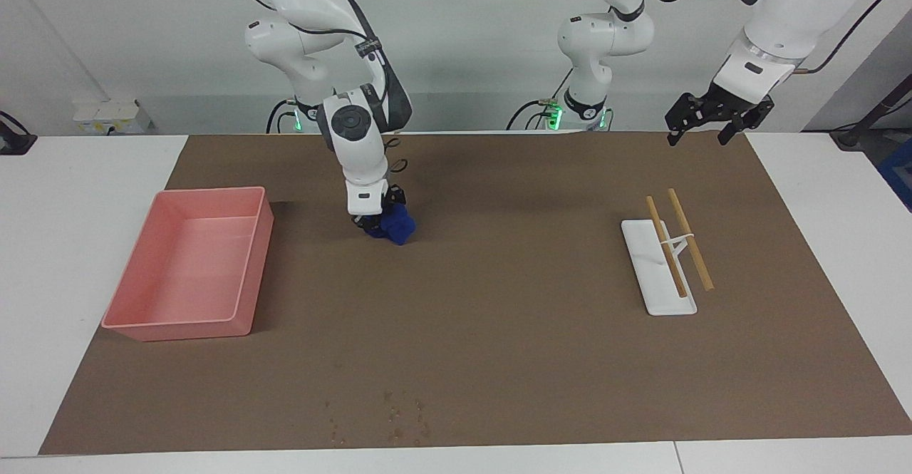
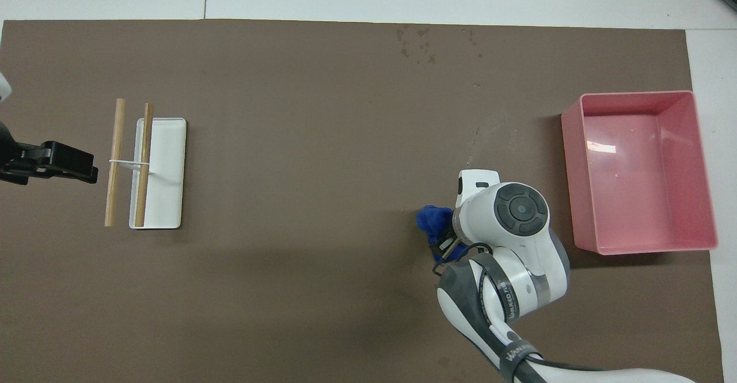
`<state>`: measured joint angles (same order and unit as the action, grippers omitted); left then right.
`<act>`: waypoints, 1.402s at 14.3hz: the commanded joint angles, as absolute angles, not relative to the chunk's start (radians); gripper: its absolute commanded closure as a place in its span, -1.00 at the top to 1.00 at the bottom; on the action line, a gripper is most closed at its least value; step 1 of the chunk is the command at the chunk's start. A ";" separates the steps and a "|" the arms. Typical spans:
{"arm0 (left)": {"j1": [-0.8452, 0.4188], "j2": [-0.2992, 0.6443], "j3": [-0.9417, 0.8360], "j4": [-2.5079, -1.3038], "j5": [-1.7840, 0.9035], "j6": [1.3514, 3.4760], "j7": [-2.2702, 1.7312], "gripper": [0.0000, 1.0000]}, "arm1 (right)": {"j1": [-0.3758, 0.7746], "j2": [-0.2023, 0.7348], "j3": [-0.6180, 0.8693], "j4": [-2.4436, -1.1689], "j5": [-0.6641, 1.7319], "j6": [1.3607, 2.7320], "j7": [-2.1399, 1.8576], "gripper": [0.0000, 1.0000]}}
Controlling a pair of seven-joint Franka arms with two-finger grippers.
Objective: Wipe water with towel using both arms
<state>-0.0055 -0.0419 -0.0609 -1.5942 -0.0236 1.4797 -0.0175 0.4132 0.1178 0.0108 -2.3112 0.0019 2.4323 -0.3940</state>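
Observation:
The deep-blue towel (image 1: 399,226) is bunched up on the brown mat (image 1: 499,331), between the pink tray and the middle of the mat; it also shows in the overhead view (image 2: 432,218). My right gripper (image 1: 370,221) points straight down and is shut on the towel, its fingertips mostly hidden by the cloth and the wrist (image 2: 521,207). A patch of small water drops (image 1: 388,417) lies at the mat's edge farthest from the robots, also seen from overhead (image 2: 423,43). My left gripper (image 1: 716,126) is open and empty, waiting raised over the middle of the mat's edge at the left arm's end (image 2: 54,161).
An empty pink tray (image 1: 253,246) (image 2: 705,158) sits toward the right arm's end. A white flat holder (image 1: 659,274) (image 2: 167,170) with two wooden sticks (image 1: 687,239) across it lies toward the left arm's end.

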 commanded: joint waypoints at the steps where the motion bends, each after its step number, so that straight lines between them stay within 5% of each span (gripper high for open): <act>1: 0.002 -0.057 -0.063 -1.611 -0.035 1.479 -0.009 1.00 | 0.387 0.126 0.011 -2.335 -0.177 2.516 -0.440 -1.00; 6: 0.002 -0.057 -0.063 -1.611 -0.035 1.480 -0.009 1.00 | 0.354 0.152 0.012 -2.278 -0.449 2.545 -0.485 -1.00; 10: 0.002 -0.057 -0.063 -1.611 -0.035 1.480 -0.009 1.00 | 0.318 0.153 0.017 -2.290 -0.430 2.548 -0.367 -1.00; 20: 0.002 -0.057 -0.063 -1.611 -0.035 1.480 -0.009 1.00 | 0.386 0.117 0.020 -2.341 0.282 2.427 -0.316 -1.00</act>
<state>-0.0055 -0.0419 -0.0609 -1.5942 -0.0236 1.4796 -0.0175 0.3554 0.1236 0.0069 -2.3076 0.1814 2.4339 -0.3654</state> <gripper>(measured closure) 0.000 0.806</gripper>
